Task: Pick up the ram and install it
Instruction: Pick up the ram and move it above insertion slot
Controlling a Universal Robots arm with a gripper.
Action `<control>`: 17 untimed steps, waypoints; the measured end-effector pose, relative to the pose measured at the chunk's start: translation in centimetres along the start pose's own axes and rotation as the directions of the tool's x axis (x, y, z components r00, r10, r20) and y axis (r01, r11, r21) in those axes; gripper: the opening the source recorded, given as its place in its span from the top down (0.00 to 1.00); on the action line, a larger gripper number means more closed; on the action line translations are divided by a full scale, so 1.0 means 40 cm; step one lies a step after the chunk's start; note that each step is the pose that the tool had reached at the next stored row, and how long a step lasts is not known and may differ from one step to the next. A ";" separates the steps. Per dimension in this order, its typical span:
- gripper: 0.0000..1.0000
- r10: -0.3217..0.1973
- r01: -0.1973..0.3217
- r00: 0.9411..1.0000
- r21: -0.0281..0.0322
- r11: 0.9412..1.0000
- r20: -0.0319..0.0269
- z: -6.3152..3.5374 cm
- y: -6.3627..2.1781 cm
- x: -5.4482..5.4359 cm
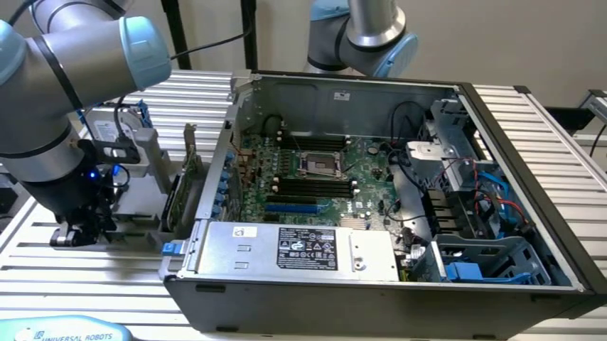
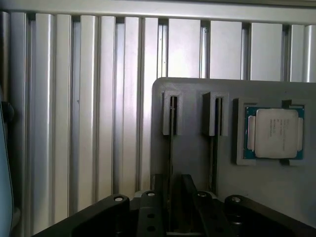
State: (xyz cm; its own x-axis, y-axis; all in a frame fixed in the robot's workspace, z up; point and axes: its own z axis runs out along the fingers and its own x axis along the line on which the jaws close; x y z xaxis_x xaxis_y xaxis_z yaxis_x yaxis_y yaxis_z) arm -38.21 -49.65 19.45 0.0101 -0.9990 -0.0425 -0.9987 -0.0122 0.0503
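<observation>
My hand (image 2: 171,181) is hanging open astride the ram (image 2: 171,148). Its long axis is running straight ahead from my hand.

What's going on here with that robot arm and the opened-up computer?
The robot arm's gripper is lowered onto a grey holder on the table beside the open computer case. It is lined up over one ram stick standing on edge in its slot. A second stick stands in the next slot, and a processor chip lies alongside. The ram has not yet been lifted out.
</observation>
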 end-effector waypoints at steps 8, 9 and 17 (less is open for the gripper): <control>0.80 -0.002 0.002 1.000 0.000 1.000 0.000 0.000 -0.002 0.000; 0.82 -0.002 0.002 1.000 0.000 1.000 0.000 0.000 -0.002 0.000; 0.87 0.002 -0.002 1.000 0.000 1.000 0.000 0.000 -0.002 0.000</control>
State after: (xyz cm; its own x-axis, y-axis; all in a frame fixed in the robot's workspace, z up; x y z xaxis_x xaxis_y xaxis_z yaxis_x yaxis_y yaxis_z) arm -38.12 -49.64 19.43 0.0083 -0.9991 -0.0426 -0.9987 -0.0104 0.0502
